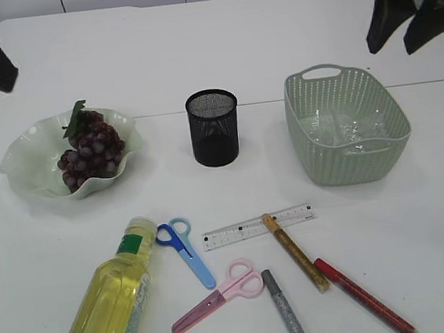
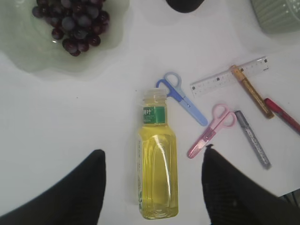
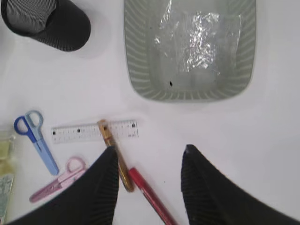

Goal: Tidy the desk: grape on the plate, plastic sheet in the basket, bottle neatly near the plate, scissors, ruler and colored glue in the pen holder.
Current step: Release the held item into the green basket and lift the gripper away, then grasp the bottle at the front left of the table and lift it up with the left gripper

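I see the grape [image 1: 91, 151], dark purple with a green leaf, in the pale green plate [image 1: 25, 166], and crinkled clear plastic sheet [image 3: 199, 40] in the basket [image 1: 392, 130]. The bottle [image 2: 158, 164] of yellow liquid lies flat on the tabletop [image 1: 312, 40] under my left pincer [image 2: 152, 187]; both it and the right pincer [image 3: 150, 185] hang spread, pinching nothing.

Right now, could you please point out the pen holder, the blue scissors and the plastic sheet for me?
pen holder [image 1: 214, 136], exterior view, on its black mesh wall.
blue scissors [image 2: 190, 107], left wrist view, on the blade just below the handles.
plastic sheet [image 3: 201, 40], right wrist view, on its crinkled middle inside the basket.
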You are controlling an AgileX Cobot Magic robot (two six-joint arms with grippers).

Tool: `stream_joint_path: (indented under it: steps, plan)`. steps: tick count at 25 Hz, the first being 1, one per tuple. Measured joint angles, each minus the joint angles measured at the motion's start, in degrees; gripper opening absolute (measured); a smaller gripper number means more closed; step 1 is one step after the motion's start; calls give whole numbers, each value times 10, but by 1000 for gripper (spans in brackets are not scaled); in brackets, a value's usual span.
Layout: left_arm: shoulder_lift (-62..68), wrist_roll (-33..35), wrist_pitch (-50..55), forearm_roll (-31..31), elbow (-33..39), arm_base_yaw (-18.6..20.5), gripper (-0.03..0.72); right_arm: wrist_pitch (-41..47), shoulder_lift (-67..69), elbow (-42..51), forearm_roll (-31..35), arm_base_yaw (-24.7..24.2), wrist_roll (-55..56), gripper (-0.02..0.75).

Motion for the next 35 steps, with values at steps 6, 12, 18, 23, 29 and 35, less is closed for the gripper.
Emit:
stream_joint_path:
  steps: [6, 12, 18, 23, 29, 35]
  plan:
    - [84, -31, -1, 8, 1, -26, 478, 1, -104, 97, 14, 0, 0, 328]
    - [161, -51, -10, 8, 42, -73, 494, 3, -151, 120, 15, 0, 0, 328]
    - [224, -57, -15, 27, 70, -93, 516, 3, -160, 120, 16, 0, 0, 328]
    - [262, -57, -19, 33, 80, -94, 518, 3, -161, 120, 22, 0, 0, 326]
    - [300, -57, -24, 34, 80, -120, 519, 3, -161, 120, 24, 0, 0, 324]
    - [333, -61, -25, 35, 80, -126, 522, 3, -161, 120, 25, 0, 0, 323]
